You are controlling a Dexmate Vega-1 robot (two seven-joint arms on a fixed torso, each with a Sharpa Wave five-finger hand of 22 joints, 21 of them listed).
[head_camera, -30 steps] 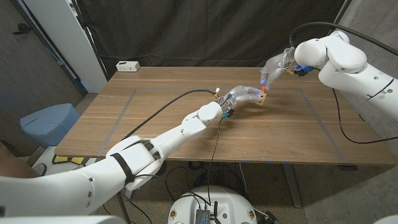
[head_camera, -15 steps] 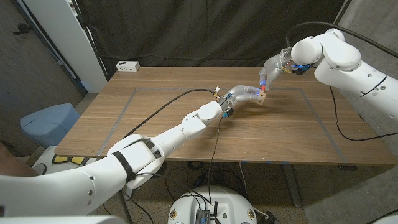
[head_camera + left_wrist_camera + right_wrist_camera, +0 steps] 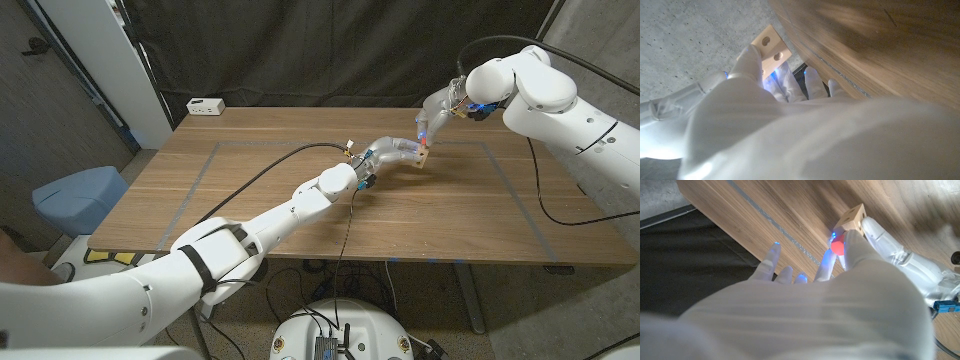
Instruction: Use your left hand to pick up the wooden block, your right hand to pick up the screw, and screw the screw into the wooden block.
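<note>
The wooden block [image 3: 423,155] sits right of centre in the upper half of the head view, held well above the table [image 3: 250,200] by the left hand [image 3: 395,152], whose fingers close around it. In the left wrist view two round holes show in its face. The screw [image 3: 838,245], red-headed, is pinched by the right hand [image 3: 432,118] and meets the block from above. I judge the threading step is under way: the screw should stay square to its hole, pressed lightly while twisted, with the block held steady. Counted: one block, one screw, two hands. A white box [image 3: 204,105] rests at the table's upper-left edge.
</note>
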